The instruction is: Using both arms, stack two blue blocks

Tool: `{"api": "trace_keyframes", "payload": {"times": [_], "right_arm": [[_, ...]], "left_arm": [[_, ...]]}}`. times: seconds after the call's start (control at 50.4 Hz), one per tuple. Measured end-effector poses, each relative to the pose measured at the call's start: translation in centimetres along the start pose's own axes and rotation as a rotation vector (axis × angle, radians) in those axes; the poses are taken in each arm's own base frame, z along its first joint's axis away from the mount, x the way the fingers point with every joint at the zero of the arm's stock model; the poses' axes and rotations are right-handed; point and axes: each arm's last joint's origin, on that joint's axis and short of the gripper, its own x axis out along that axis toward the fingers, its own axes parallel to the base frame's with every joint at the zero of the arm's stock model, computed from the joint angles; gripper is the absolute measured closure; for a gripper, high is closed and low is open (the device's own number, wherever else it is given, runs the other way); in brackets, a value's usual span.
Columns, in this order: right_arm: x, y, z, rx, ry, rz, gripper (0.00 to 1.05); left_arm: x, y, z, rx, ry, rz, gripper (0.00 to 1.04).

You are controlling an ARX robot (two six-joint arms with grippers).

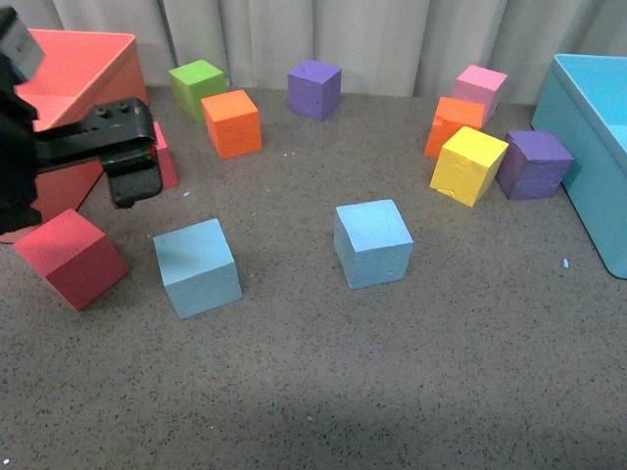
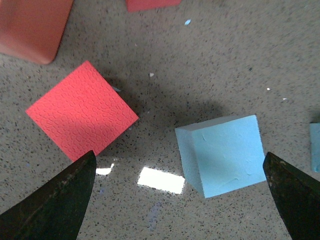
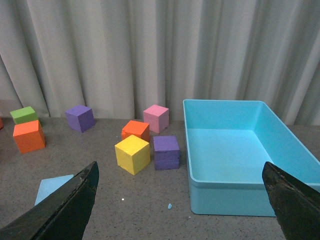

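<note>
Near the left edge of the desk (image 1: 313,392), spread wide and empty above the left blue block (image 1: 198,267): left end effector (image 2: 179,162). Mid-desk, well apart: right blue block (image 1: 372,243). Likewise gaping, holding nothing: right end effector (image 3: 180,167). Probably light, soft, grainy foam; best pinched gently across opposite flat faces, without squashing.

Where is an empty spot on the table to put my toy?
The biggest bare patch is the near strip of table in front of the left blue block and right blue block. Another lies between those blocks and the back purple cube. It is crowded beside the turquoise bin, where the yellow cube and its neighbours huddle.
</note>
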Motion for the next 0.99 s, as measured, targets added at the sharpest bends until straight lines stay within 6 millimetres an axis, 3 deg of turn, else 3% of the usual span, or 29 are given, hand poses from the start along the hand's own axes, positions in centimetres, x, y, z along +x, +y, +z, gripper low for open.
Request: {"api": "trace_keyframes", "payload": {"times": [0.377, 0.991], "right_arm": [[0.0, 0.0, 0.0, 0.0, 0.0, 0.0, 0.09], [0.0, 0.0, 0.0, 0.0, 0.0, 0.0, 0.09]], "left_arm": [[3.8, -3.7, -0.3, -0.005, 0.209, 0.009, 0.07], [7.2, -5.2, -0.8, -0.065, 0.29, 0.067, 0.07]]}}
